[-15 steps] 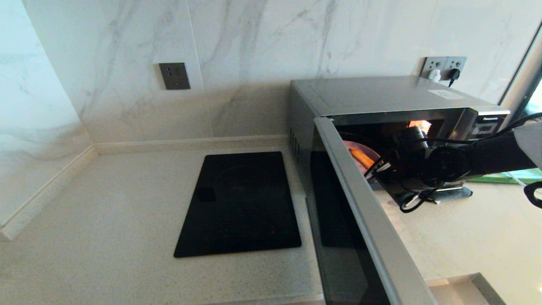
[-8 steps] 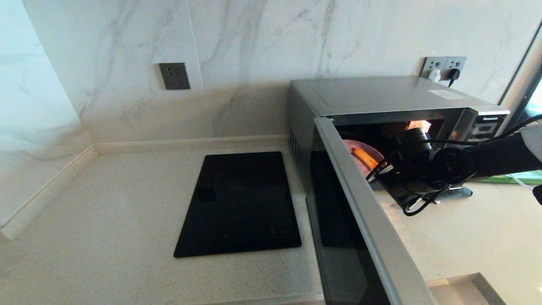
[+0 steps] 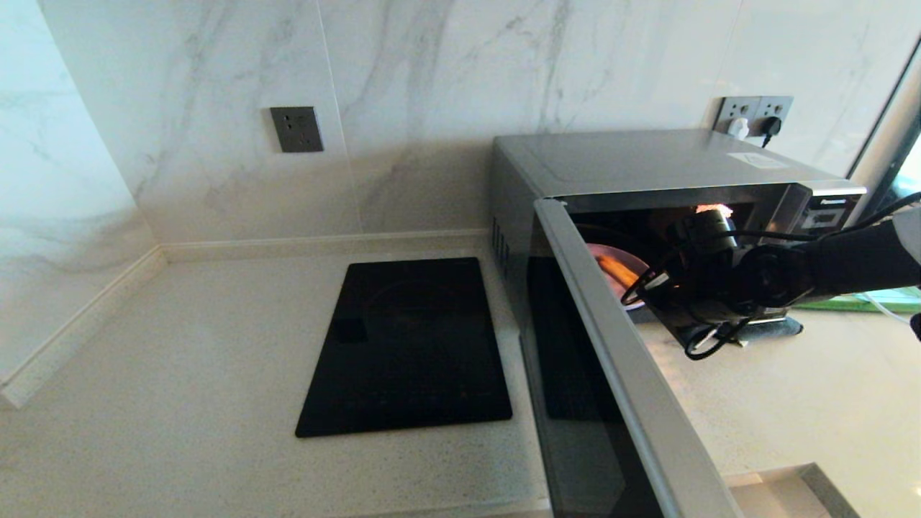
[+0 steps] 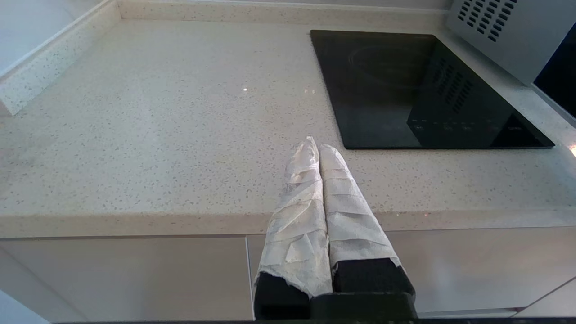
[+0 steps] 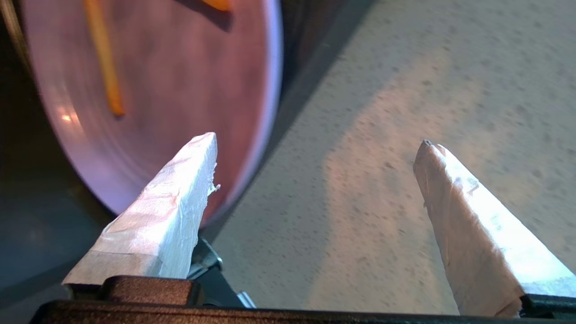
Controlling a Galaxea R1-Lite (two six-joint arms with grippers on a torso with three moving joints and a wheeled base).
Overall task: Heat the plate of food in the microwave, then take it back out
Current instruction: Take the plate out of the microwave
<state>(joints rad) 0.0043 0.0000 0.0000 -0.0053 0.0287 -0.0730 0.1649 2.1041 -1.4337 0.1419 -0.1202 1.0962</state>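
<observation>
Right claw [image 5: 315, 144] higher now, spread beside plate [image 5: 148, 90] rim

The microwave [image 3: 647, 162] is silver-grey, with a dark glass door [image 3: 575, 374] edged by a silver handle [image 3: 626, 360]. Inside it the plate [image 5: 148, 90] is lavender-purple with a paler rim and carries thin orange sticks [image 5: 104, 58]. The surface [image 3: 180, 374] is cream, finely speckled with grey. The cooktop [image 3: 410, 345] is flat glossy black. The wall [image 3: 432, 86] is white marble with soft grey veins and bears a dark grey socket plate [image 3: 296, 129]. A green board [image 3: 863, 301] shows at the surface's right edge. Both the left end effector [image 4: 317, 148] and the right end effector [image 5: 315, 144] have fingers wrapped in white, creased tape on black bases.
</observation>
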